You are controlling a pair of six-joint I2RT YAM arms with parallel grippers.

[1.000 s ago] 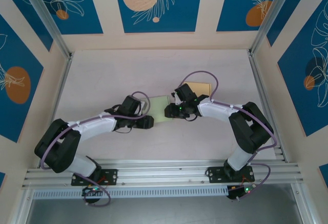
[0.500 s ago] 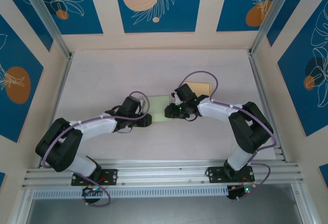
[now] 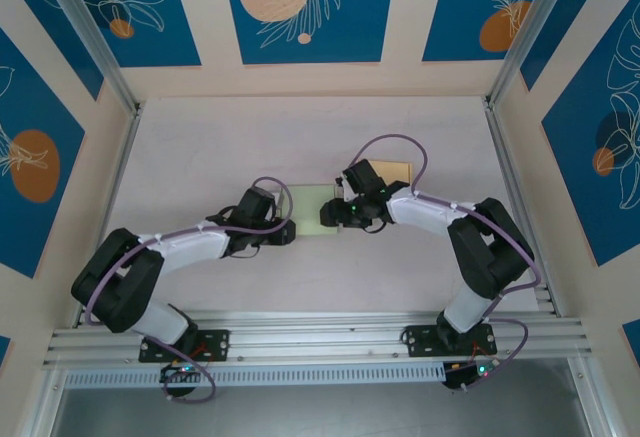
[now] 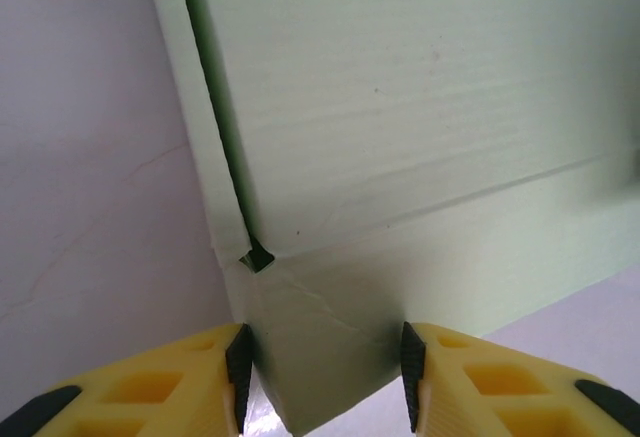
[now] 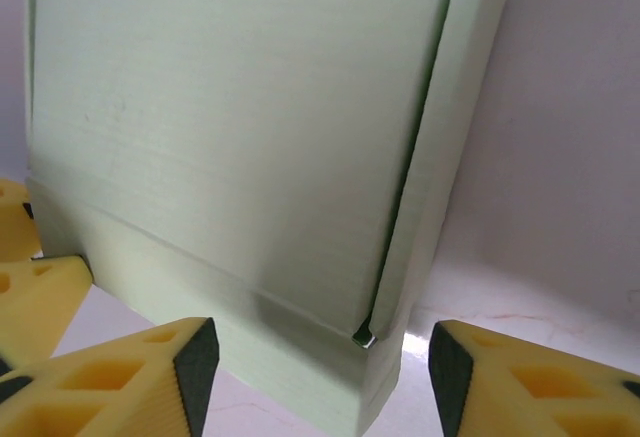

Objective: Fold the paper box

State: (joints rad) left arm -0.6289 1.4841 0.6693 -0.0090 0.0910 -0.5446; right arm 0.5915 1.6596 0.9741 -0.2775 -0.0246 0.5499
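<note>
Folding paper box [image 3: 308, 207]: 8-o'clock corner clamped by left gripper [image 4: 324, 369]; open right gripper [image 5: 322, 359], at 3 o'clock, to be closed squarely.

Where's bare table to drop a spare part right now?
Free: the far strip of table between the back wall and the arms; the near patch between both arms and the front rail. Crowded: centre, where left claw, right claw, paper box and tan card bunch.
</note>
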